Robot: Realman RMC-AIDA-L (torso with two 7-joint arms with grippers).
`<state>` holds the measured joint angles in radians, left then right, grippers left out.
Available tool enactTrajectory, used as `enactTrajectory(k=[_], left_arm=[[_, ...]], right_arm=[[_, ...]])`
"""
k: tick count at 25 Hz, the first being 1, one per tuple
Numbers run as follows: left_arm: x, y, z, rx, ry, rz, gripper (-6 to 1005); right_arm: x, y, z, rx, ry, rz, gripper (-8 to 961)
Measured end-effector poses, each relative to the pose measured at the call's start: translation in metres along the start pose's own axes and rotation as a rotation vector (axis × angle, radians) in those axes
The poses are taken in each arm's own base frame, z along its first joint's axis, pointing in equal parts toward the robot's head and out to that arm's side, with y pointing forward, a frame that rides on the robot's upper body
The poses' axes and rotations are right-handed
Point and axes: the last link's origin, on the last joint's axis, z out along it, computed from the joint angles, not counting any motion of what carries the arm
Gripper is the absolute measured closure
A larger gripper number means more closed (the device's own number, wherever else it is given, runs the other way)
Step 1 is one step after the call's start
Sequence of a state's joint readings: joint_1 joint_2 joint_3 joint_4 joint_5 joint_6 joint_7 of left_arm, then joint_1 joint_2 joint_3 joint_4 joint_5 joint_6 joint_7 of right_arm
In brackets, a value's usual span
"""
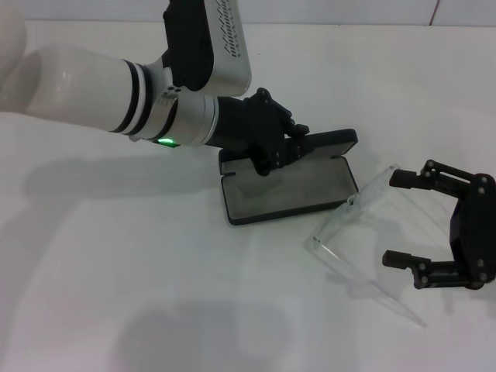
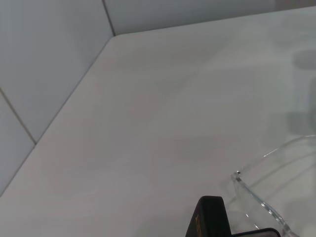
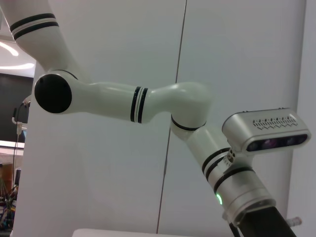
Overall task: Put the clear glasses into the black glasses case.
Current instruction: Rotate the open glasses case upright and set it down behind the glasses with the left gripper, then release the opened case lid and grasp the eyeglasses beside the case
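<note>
Your clear glasses [image 1: 358,225] lie on the white surface [image 1: 139,294] in the lower right of the head view, arms unfolded and running toward the bottom right; the middle of their front is just beside the near right corner of the black glasses case [image 1: 288,190]. In the left wrist view you see their curved clear rim [image 2: 256,197] at the lower right edge, next to a corner of the case [image 2: 210,219].

The case sits open at centre frame, grey lining facing up, lid standing behind it toward the top of the picture.

Your left gripper [image 1: 283,151] is down on the case at its back edge where the lid rises; the fingers overlap the hinge and lid and are clamped on the lid's edge.

Your right gripper [image 1: 403,219] is at the right edge of the head view, fingers spread wide and holding nothing, pointing toward the glasses, with the glasses' arms lying just beside the fingertips.

The right wrist view shows you only the left arm [image 3: 148,101] against a pale wall.
</note>
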<state>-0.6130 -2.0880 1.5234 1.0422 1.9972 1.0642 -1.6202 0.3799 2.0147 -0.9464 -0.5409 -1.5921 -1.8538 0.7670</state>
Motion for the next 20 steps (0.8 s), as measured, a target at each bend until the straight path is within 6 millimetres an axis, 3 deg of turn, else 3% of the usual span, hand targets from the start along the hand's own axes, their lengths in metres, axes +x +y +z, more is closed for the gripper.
enactTrajectory(k=[16, 19, 20], left_arm=[[0.0063, -0.0009, 0.0003, 0.006, 0.012, 0.049, 792], [0.0078, -0.0013, 0.0000, 0.008, 0.017, 0.050, 552], [0.0086, -0.0010, -0.0005, 0.008, 0.023, 0.049, 538]], right_arm=[[0.0004, -0.0061, -0.0035, 0.012, 0.026, -0.012, 84], [0.0011, -0.0071, -0.0034, 0.017, 0.032, -0.012, 84], [0.0010, -0.0074, -0.0033, 0.017, 0.032, -0.013, 84]])
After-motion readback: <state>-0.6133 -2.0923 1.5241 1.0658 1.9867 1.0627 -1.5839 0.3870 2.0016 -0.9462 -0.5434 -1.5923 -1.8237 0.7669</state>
